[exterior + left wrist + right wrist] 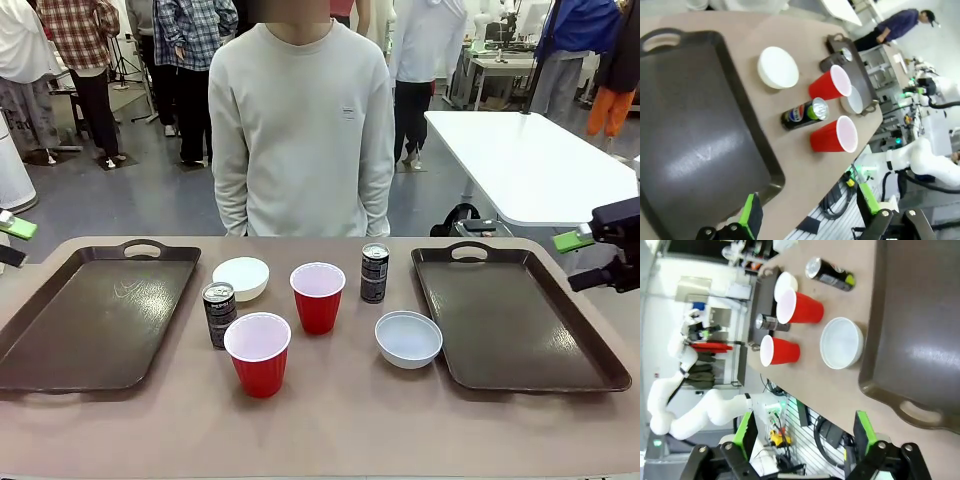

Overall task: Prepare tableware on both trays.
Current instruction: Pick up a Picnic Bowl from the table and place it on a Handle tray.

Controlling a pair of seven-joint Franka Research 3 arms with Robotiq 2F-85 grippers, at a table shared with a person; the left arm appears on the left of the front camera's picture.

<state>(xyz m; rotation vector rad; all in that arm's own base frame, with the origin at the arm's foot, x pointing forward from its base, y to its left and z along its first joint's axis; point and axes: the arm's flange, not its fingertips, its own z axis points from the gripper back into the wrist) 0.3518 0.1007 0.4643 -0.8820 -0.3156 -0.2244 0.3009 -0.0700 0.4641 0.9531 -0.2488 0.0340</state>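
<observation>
Left gripper is spread as wide as it goes with nothing in it. In the front view it hangs at the table's 9 o'clock edge, just outside the left tray. Right gripper is the same deal, wide open and holding nothing, over at 3 o'clock by the far corner of the right tray.

All the tableware stands upright on the table between the two trays. Take the far cup as the middle of the dial:
- far can at 2 o'clock
- near bowl at 4
- near cup around 7 to 8
- near can close to 9, just beside the near cup
- far bowl at 10

A person in a pale sweater stands at 12 o'clock behind the table.
</observation>
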